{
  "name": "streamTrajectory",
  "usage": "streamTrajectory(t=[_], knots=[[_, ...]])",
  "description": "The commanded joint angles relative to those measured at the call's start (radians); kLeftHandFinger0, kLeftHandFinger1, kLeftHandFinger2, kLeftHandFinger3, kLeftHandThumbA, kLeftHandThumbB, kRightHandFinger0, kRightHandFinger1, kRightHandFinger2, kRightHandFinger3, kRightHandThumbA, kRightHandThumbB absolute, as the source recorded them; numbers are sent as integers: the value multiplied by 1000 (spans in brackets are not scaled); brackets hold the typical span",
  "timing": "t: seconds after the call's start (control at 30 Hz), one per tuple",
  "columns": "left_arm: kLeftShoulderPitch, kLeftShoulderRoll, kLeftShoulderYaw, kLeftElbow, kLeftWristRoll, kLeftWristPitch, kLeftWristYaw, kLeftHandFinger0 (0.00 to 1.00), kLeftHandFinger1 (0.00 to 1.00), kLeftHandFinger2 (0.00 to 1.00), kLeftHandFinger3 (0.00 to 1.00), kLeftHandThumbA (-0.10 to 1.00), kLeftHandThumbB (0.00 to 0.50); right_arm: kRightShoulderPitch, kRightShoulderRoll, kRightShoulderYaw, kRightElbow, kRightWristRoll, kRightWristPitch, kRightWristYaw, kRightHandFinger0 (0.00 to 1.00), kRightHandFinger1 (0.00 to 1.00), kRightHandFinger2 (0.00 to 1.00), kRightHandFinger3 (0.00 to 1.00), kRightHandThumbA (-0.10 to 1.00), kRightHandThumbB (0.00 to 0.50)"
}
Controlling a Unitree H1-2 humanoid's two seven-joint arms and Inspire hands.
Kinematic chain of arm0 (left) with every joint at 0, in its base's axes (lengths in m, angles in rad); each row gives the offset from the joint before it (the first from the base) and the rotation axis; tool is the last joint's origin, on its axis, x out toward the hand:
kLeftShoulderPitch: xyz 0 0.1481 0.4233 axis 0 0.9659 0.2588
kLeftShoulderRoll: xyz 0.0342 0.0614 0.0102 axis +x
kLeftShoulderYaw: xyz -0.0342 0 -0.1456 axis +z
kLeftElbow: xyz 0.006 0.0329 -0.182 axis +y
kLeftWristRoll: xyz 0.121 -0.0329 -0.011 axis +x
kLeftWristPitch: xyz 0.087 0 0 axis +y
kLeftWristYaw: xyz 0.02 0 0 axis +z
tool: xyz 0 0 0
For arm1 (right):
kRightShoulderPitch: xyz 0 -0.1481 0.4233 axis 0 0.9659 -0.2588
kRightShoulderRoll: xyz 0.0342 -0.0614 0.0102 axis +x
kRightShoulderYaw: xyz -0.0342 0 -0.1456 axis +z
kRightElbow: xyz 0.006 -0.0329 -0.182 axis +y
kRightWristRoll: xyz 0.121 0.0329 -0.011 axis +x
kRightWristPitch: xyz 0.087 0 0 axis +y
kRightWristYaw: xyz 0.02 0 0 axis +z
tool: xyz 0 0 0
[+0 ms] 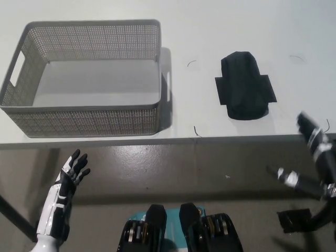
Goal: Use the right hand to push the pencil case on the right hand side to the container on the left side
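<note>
Fingers of the right hand look spread and empty, though blurred, low beside the surface edge, short of the pencil case lying right of the container; the left hand rests open.

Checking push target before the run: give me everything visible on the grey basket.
The grey basket is a rectangular container that looks like moulded plastic, with walls of fine mesh-like perforation and a solid rim. A slot handle is cut into its left end and another shows on its right end. It stands upright and open-topped on the white table, at the left, its near wall close to the table's front edge. It looks empty. Nothing touches it; the black pencil case lies apart to its right.
</note>
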State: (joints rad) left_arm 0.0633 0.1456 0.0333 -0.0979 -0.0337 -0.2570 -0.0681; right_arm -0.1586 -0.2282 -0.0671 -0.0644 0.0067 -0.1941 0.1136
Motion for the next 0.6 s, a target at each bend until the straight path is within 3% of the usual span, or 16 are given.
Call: streamTrajectory(t=[0.0,0.13,0.3,0.47,0.5,0.57], knots=[[1,1,-1,-32,-15,-43,-10,1000,1000,1000,1000,983,87,-105,-36,-44,27,6,-16,-28,1000,1000,1000,1000,1000,238],[-5,1,2,-37,-10,-34,-6,1000,1000,1000,1000,987,91,-208,-48,-66,124,27,-23,-20,1000,1000,1000,1000,1000,243],[-10,4,3,-40,-9,-33,-7,1000,1000,1000,1000,983,80,-315,-60,-69,201,7,14,-22,1000,1000,1000,1000,1000,327],[-10,3,1,-42,-9,-26,-9,1000,1000,1000,1000,975,87,-423,-56,-58,341,-9,12,-27,1000,1000,1000,1000,1000,364],[-11,2,0,-41,-10,-26,-10,1000,1000,1000,1000,975,87,-445,-56,-58,376,-10,8,-29,1000,1000,1000,1000,1000,365],[-9,2,-4,-39,-10,-32,-13,1000,1000,1000,1000,976,84,-492,-57,-56,456,-12,-7,-30,1000,1000,1000,1000,1000,322]])
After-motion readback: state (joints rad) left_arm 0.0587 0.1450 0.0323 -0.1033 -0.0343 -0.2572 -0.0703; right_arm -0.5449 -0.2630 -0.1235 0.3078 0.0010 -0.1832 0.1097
